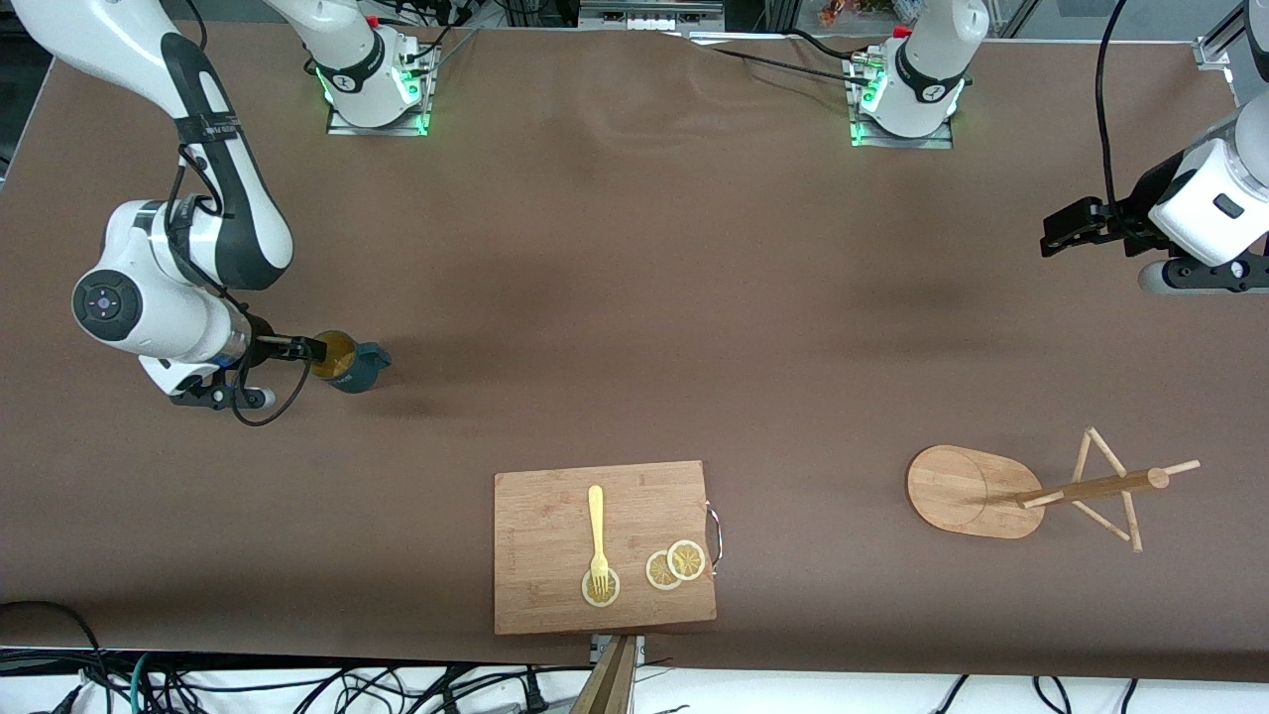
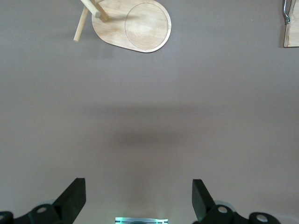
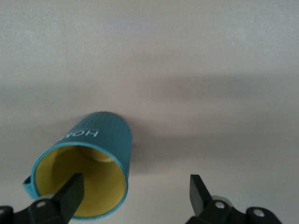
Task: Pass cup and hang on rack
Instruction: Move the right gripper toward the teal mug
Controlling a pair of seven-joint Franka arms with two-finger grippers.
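Two risks, I judge. The thin pegs of the rack, beside the cutting board toward the left arm's end, could miss the handle. Farther than the board, toward the right arm's end, the cup could tip, since the open right gripper has only one finger at its mouth. The left gripper waits open over the brown surface.

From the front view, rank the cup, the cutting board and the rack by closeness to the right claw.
1. The cup, right at the right claw.
2. The cutting board, mid-table, nearer the camera.
3. The rack, toward the left arm's end.
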